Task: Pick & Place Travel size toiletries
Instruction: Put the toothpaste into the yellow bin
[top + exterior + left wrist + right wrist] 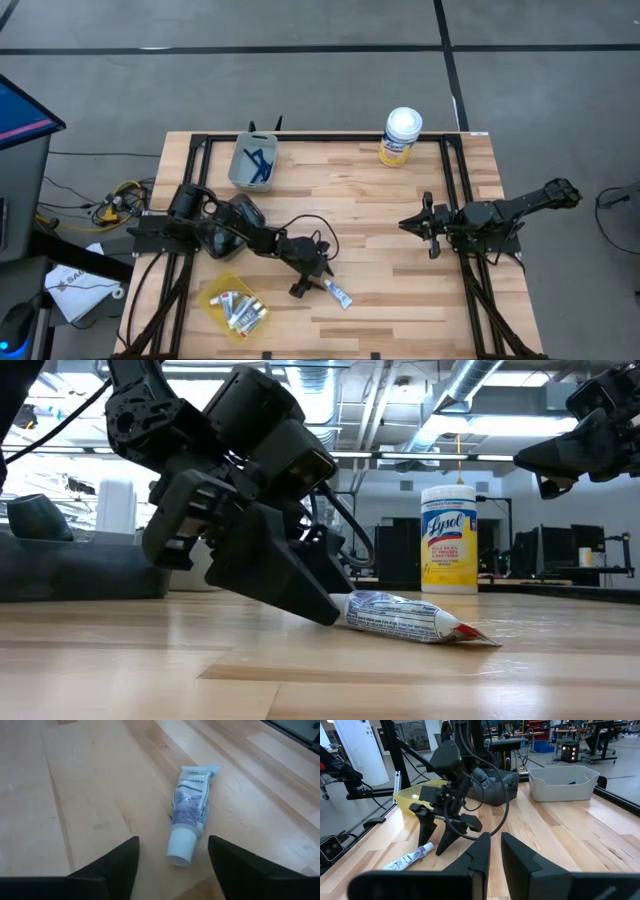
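Observation:
A small white tube (191, 805) with blue print and a white cap lies flat on the wooden table (400, 290), near its near edge (337, 293). My left gripper (172, 865) is open and low over the table. Its two fingers stand on either side of the tube's cap end (180, 849) with wood showing between, touching nothing. In the low view the left gripper (320, 610) slants down to the table beside the tube (405, 618). My right gripper (405, 222) waits shut above the table's right side, its fingers (480, 855) almost together.
A yellow tray (213, 296) near the left near corner holds several small white tubes. A grey bin (240, 172) at the far left holds dark-blue razors. The white-lidded yellow canister (401, 136) stands at the far edge. Bare wood lies between the two arms.

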Tool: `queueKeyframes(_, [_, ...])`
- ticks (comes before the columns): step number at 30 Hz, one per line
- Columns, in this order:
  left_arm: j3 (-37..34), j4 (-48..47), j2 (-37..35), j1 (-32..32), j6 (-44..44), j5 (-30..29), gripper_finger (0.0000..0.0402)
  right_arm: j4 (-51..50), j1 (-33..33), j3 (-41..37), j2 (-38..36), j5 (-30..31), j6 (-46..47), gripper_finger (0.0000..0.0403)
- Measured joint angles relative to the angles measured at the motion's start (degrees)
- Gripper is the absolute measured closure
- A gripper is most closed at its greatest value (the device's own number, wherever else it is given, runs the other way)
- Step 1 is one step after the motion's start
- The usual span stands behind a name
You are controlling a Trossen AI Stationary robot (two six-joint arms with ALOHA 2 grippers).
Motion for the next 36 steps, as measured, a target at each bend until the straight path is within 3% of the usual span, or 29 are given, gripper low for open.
queueKeyframes(10, [0.0, -0.1, 0.0, 0.0, -0.2, -0.3, 0.0293, 0.0, 0.0, 0.0, 0.0, 0.0, 0.0, 0.0363])
queueKeyframes(15, [0.0, 0.1, 0.0, -0.2, -1.6, 0.0, 0.0333, 0.0, 0.0, 0.0, 0.0, 0.0, 0.0, 0.0363])
queueKeyframes(27, [-0.2, 0.2, -1.4, -2.3, -7.6, -1.0, 0.0348, 0.0, 0.0, 0.0, 0.0, 0.0, 0.0, 0.0363])
queueKeyframes(33, [-0.3, -4.8, -12.7, -2.7, -15.3, -1.2, 0.0352, 0.0, 0.0, 0.0, 0.0, 0.0, 0.0, 0.0364])
queueKeyframes(36, [-0.8, -13.4, -22.0, -3.3, -19.0, -1.3, 0.0349, 0.0, 0.0, 0.0, 0.0, 0.0, 0.0, 0.0362])
